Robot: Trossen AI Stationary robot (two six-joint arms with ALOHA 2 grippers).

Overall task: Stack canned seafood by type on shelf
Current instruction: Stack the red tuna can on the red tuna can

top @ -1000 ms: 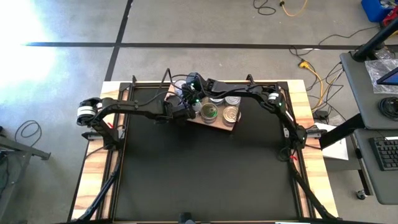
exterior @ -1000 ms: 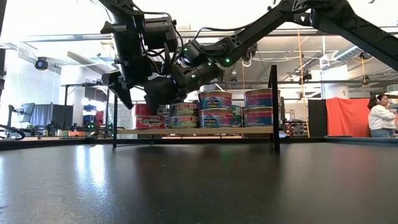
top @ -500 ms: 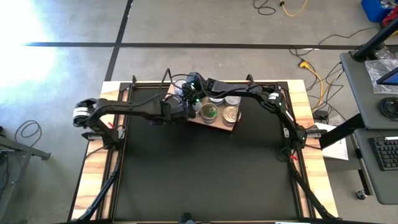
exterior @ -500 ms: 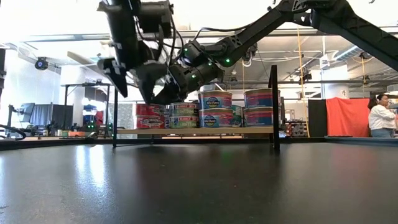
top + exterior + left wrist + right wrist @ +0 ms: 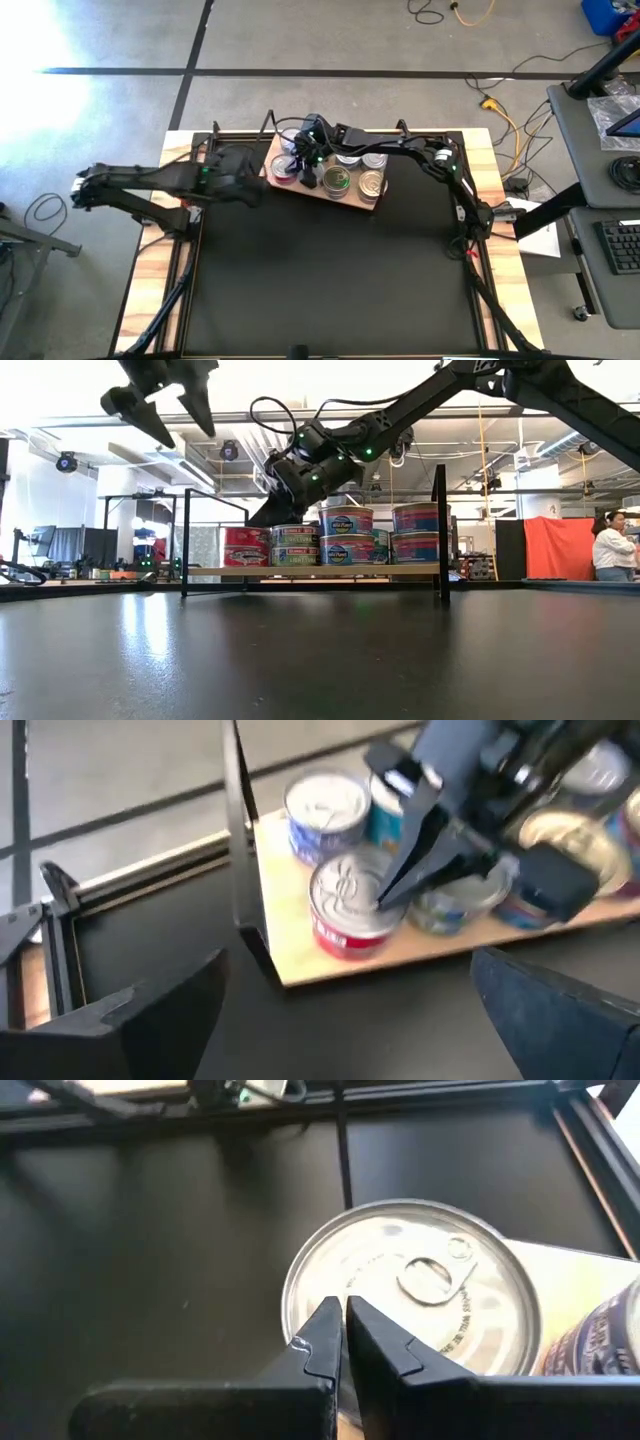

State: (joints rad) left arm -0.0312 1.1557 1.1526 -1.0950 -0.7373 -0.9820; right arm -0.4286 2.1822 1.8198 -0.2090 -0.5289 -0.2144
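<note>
Black mat [image 5: 330, 270] covers table, wide bare stretch in front of both grippers. Wooden shelf [image 5: 318, 192] at far edge holds tins [image 5: 346, 521] stacked two high; exact count unclear. Right gripper [image 5: 342, 1342], fingers pressed shut, tips over red-sided tin [image 5: 352, 906] at shelf's left end. Left gripper [image 5: 160, 402], fingers spread wide, raised left of shelf, holding nothing.

Shelf: I see the light-wood shelf [image 5: 375, 204] with black frame ends, lying slightly askew at the far middle of the surface.
Cans: I count the canned seafood [image 5: 346, 534] standing upright on it, stacked two high, silver pull-tab tops.
Red can: a red-sided tin [image 5: 352, 907] sits at the board's left front corner.
</note>
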